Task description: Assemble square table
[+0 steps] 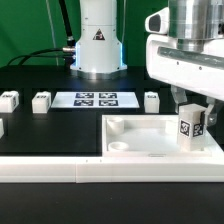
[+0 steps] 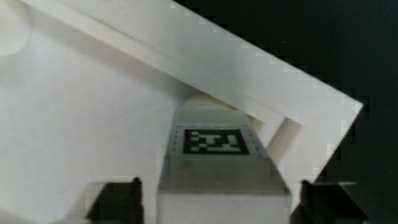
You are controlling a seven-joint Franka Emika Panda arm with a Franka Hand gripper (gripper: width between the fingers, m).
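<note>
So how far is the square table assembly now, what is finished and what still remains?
Done: no leg looks attached yet. In hand: one leg block stands upright between the jaws of the gripper, at a corner of the slab; whether it is clamped is unclear. Left: three loose leg blocks lie apart from the slab, near the marker board, so most of the job remains.

table (image 1: 50,135): black, matte | backdrop (image 1: 25,20): green | lighting: even
</note>
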